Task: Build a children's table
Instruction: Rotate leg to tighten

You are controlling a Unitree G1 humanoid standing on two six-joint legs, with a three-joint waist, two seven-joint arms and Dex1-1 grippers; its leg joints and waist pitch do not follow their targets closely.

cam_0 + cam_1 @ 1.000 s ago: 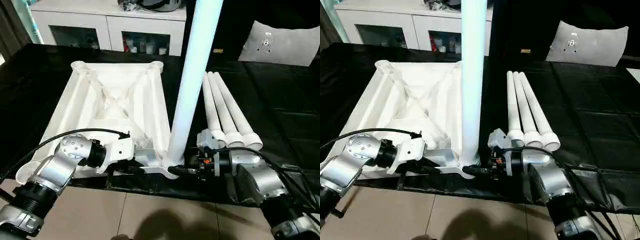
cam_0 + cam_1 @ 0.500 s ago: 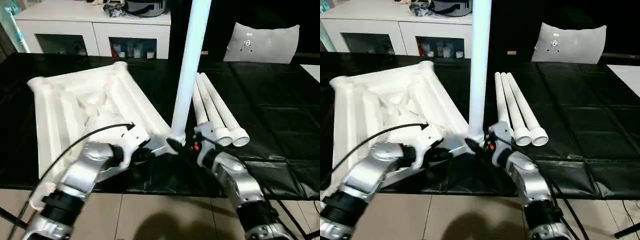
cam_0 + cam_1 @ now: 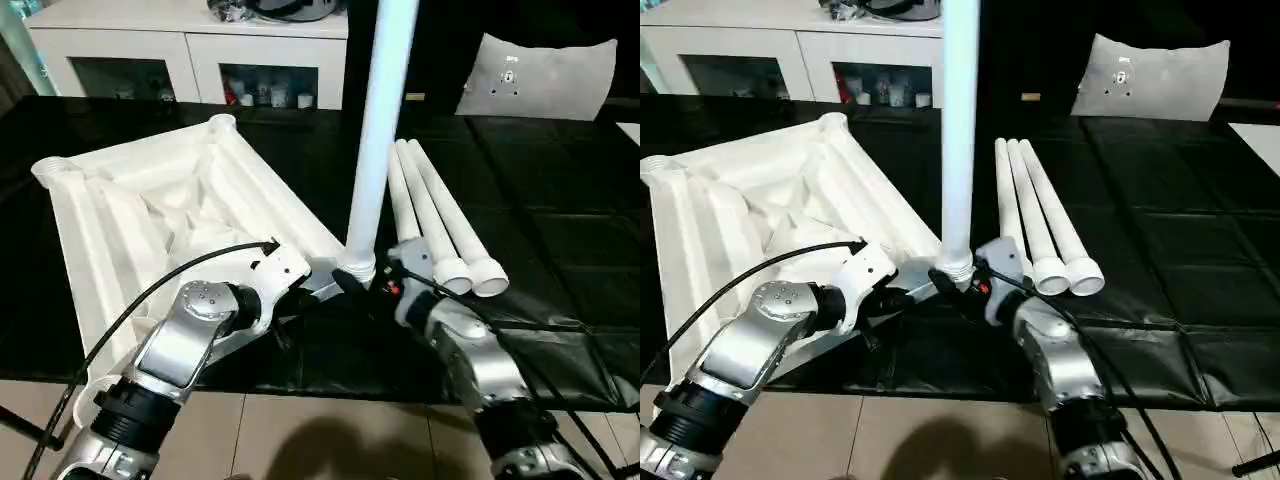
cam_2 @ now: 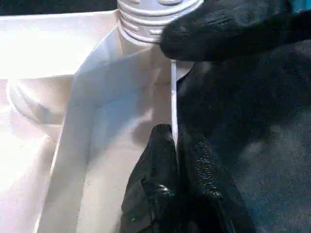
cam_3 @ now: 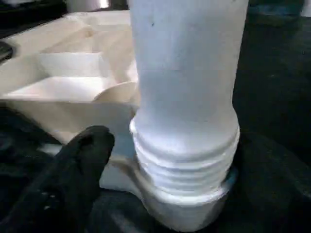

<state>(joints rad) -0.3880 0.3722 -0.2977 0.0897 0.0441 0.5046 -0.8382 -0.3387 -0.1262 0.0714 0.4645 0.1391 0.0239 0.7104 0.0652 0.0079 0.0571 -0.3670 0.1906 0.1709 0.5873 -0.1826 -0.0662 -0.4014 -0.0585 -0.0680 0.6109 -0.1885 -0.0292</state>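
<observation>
One leg (image 3: 380, 130) stands upright in the near corner socket (image 5: 187, 201) of the upside-down table top (image 3: 150, 215), thread rings showing above the socket, so I judge it not fully screwed home. Three legs (image 3: 440, 220) lie side by side on the black surface (image 3: 560, 230), just right of the top.

Change over the last second: the top has swung round on the surface, its near edge now angled, and the standing leg has gone with it. My right fingers (image 5: 80, 160) were around the leg's base and now stand off it; one dark finger sits beside the threads without touching. I read that as a release between turns.

Left fingers (image 4: 172, 160) are pinched shut on the thin rim of the top, near the socket, holding it against rotation.

Next, as I see it: re-grip the base and twist again. Risk: the top pivots instead of the thread turning.
</observation>
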